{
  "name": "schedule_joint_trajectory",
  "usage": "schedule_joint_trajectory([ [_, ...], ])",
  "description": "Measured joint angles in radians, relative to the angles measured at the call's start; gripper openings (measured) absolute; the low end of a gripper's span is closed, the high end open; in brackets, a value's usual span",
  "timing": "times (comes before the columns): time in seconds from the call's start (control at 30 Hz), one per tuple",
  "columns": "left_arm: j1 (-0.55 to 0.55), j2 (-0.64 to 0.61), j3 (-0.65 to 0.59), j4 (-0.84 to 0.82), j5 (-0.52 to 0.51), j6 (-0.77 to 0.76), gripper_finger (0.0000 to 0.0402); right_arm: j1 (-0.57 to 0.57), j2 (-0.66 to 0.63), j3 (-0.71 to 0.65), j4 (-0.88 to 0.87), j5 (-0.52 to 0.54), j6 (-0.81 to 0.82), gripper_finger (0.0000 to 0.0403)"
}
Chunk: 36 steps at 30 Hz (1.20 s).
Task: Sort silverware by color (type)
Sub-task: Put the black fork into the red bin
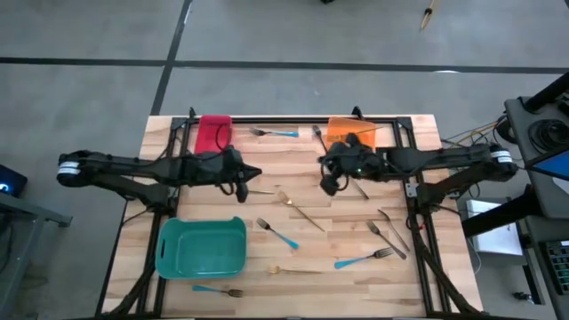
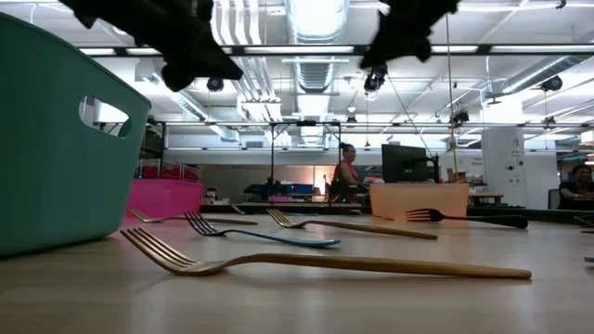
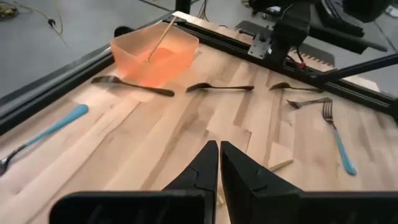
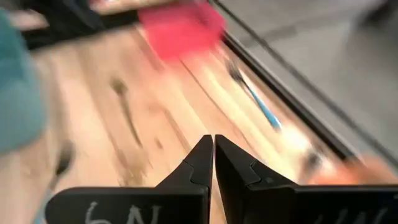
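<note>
Both arms are hanging over the middle of the slatted wooden counter (image 1: 356,293), and neither is carrying anything: the left gripper (image 3: 219,163) is showing its two dark fingers pressed together with nothing between them, and the right gripper (image 4: 213,157) is likewise closed on empty air. The silverware is lying scattered over the counter, with only one gold piece seeming to rest in the orange bin (image 3: 155,53); a gold fork (image 1: 300,212) is sitting near the centre between the two grippers, a blue-handled fork (image 1: 278,235) just below it, another blue-handled one (image 1: 276,133) near the back edge beside the red bin (image 1: 213,133), and a pair of dark grey forks (image 1: 391,233) towards the right side. The teal bin (image 1: 201,248) is standing at the front left. Judging from this, sorting is barely under way, and the next pick calls for the fingers to be spread first, then lowered astride a handle, across its width rather than along it. These forks are thin, flat and smooth metal lying flush on the wood, so a shallow approach is likely to slip off; pressing the fingertips right down to the boards and closing on the narrow handle should be giving the surest hold.
</note>
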Motion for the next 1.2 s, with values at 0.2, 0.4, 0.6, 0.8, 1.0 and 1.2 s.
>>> schedule_joint_trajectory([
  [0.2, 0.025, 0.179, 0.127, -0.02, 0.0, 0.066, 0.0, -0.001, -0.06, -0.044, -0.16, 0.039, 0.132, 0.0008],
  [0.4, 0.048, 0.345, 0.297, -0.194, 0.001, 0.158, 0.0, -0.009, -0.028, -0.095, -0.165, 0.024, 0.28, 0.0008],
  [0.6, 0.075, 0.393, 0.338, -0.226, 0.001, 0.253, 0.0, -0.063, 0.112, -0.063, -0.104, -0.116, 0.315, 0.0008],
  [0.8, 0.122, 0.308, 0.3, -0.249, 0.0, 0.342, 0.0, -0.118, 0.279, 0.039, -0.186, -0.201, 0.303, 0.0008],
  [1.0, 0.158, 0.15, 0.271, -0.284, 0.0, 0.416, 0.0, -0.166, 0.375, 0.13, -0.458, -0.228, 0.354, 0.0009],
  [1.2, 0.159, -0.006, 0.196, -0.229, 0.008, 0.481, 0.0, -0.174, 0.386, 0.117, -0.563, -0.231, 0.416, 0.0009],
])
